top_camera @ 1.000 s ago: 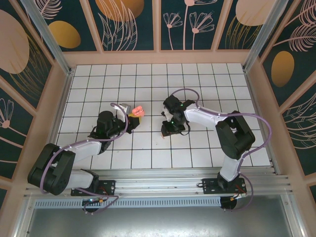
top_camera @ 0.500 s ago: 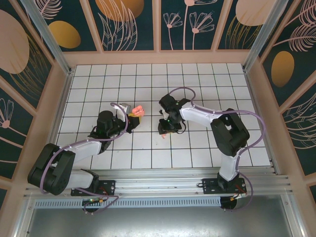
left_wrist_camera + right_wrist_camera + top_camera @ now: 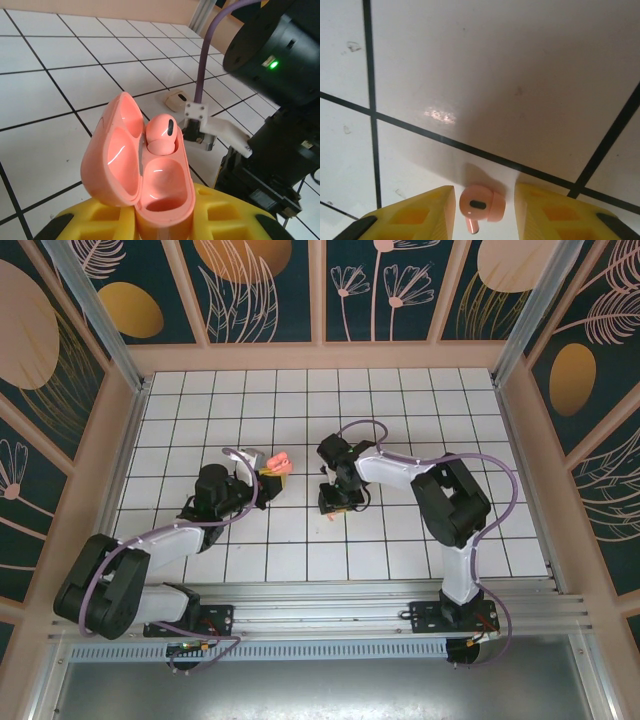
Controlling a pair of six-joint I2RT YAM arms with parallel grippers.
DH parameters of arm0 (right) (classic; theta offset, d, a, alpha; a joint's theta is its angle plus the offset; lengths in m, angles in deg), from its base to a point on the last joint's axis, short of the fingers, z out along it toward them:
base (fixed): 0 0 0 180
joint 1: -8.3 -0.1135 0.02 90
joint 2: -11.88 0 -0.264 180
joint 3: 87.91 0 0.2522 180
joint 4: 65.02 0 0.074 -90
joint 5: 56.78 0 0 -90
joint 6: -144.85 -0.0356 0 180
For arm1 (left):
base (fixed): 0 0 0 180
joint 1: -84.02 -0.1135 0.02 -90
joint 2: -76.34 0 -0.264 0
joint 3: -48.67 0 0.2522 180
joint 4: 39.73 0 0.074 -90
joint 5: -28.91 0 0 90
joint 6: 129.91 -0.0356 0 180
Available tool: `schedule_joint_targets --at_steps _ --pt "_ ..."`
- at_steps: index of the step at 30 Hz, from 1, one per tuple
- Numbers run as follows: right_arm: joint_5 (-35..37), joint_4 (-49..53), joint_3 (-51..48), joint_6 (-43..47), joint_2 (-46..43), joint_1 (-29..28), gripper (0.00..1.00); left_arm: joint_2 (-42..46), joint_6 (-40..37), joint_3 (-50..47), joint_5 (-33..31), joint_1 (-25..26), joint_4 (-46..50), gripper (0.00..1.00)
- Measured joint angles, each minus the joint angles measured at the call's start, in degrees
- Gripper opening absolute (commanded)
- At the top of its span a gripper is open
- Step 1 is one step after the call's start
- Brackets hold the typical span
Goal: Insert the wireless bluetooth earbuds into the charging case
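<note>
Pink earbud [image 3: 484, 205] lying between the right claw's [image 3: 484, 194] parted fingers on the desk [image 3: 495, 75].
Left claw [image 3: 165, 222] is clenching the open charging case [image 3: 137, 165], sitting at ten o'clock from the right claw.

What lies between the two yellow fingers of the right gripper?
A pink earbud, with a small gap on each side, as the right wrist view shows.

My left gripper [image 3: 165, 222] has the charging case [image 3: 112, 165] between its fingers, the lid hinged over to the left of the base. One earbud [image 3: 160, 134] sits in the case, in the well farther from those fingers. The other earbud [image 3: 481, 204] lies on the table [image 3: 495, 75] between my right gripper's [image 3: 484, 194] fingers, apart from both. That gripper stands near the case, to its right.
</note>
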Motion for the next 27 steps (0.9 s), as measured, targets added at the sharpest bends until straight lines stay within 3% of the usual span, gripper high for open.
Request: schedule_joint_targets --at_steps 27 --pt "1.42 0.24 0.09 -0.04 0.02 -0.26 0.28 1.60 -0.02 0.00 -0.33 0.00 0.09 0.22"
